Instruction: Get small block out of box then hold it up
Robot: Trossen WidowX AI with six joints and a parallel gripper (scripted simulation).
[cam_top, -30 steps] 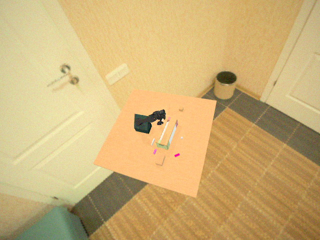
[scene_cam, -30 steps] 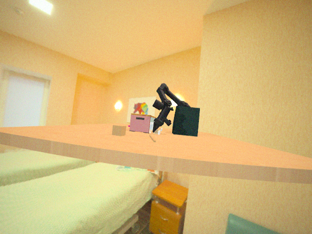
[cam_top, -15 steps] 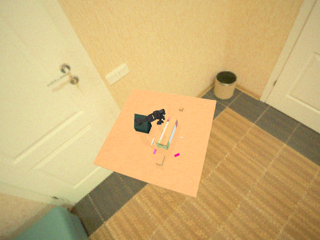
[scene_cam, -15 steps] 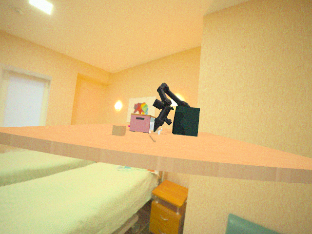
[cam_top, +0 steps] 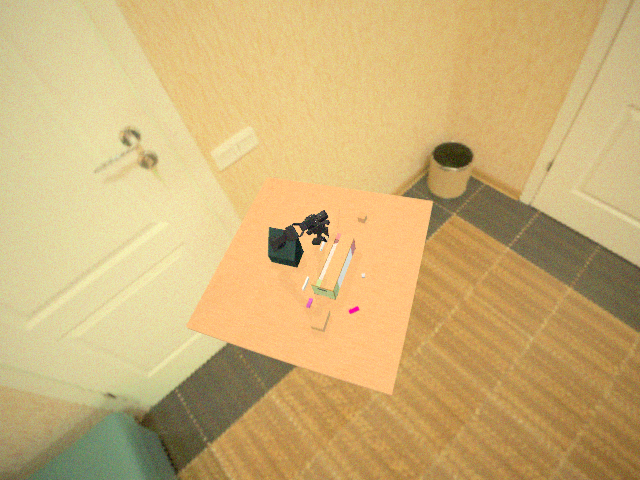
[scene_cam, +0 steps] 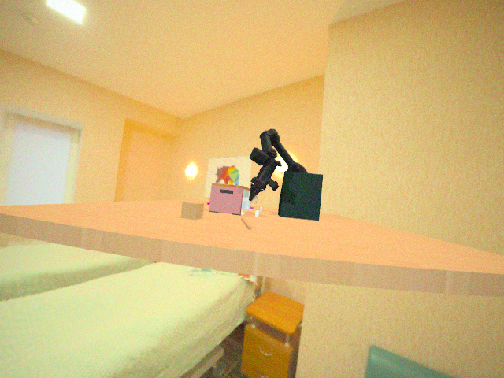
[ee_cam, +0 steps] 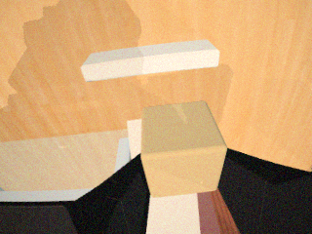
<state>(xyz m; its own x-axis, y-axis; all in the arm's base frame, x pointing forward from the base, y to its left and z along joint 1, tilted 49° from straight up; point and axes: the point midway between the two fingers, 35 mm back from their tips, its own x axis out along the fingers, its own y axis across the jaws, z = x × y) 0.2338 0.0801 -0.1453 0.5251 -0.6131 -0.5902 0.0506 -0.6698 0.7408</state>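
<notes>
In the top view, you have a square wood-grained table [cam_top: 377,341] [scene_cam: 122,221] [ee_cam: 268,102] carrying a long, narrow box [cam_top: 324,292] [scene_cam: 224,200], with a flat green panel at its near end. The black arm [cam_top: 306,224] [scene_cam: 281,152] rises from a dark, angular pedestal [cam_top: 283,254] [scene_cam: 301,197], and its pincer [cam_top: 320,240] [scene_cam: 252,198] [ee_cam: 177,155] is near the box's far end. The fingers are too small to judge here. Two magenta pieces [cam_top: 353,310] and [cam_top: 309,302] lie on opposite sides of the box's near end, well apart from your pincer.

In the exterior view, the box shows you a smooth pink end panel bearing a dark rectangular mark; a thin orange-brown edge runs along its top. The pincer points steeply downward beside the box, its tips above the table. A plain tan cuboid [scene_cam: 192,210] stands on the table, apart from the box.

In the wrist view, your pincer is partly open, its two black fingers clamped on opposite sides of the small, matte tan block [ee_cam: 184,146]. The block shows flat faces and slightly rounded edges. Behind it run a pale strip [ee_cam: 173,214] and a reddish-brown one; you cannot tell whether it touches them. A white bar [ee_cam: 151,60] lies apart from the block.
</notes>
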